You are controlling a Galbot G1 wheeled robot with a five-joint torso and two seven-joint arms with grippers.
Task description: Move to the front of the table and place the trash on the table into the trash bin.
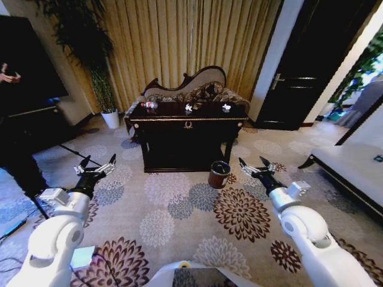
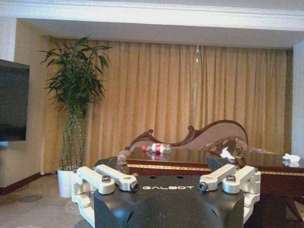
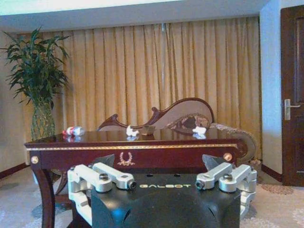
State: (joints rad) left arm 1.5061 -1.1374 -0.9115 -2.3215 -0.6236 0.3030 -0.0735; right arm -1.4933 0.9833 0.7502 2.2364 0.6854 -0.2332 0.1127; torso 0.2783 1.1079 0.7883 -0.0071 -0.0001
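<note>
Left gripper (image 1: 96, 166): raised high over the carpet on the robot's left, fingers spread wide, holding nothing; judged to be carried ready while the robot stands off from the table.
Right gripper (image 1: 255, 165): mirrored on the right, likewise spread wide and empty, near the bin but apart from it.
Bin (image 1: 219, 174): one, upright on the carpet just before the table's right front leg, mouth open upward; probably set there so a drop from the top is short.
Table (image 1: 187, 122): one, dark with gold trim, well ahead of both grippers, sofa (image 1: 203, 85) behind it.
Bottle (image 1: 148, 104): one, lying on its side at the table's left end, red cap toward the plant (image 1: 99, 66).
White scraps: two counted, one near the middle (image 1: 188, 107), one toward the right end (image 1: 226, 107); a brownish bit beside the middle one, hard to make out.
Progress: judged still at approach; all trash lies on the top, none held.
</note>
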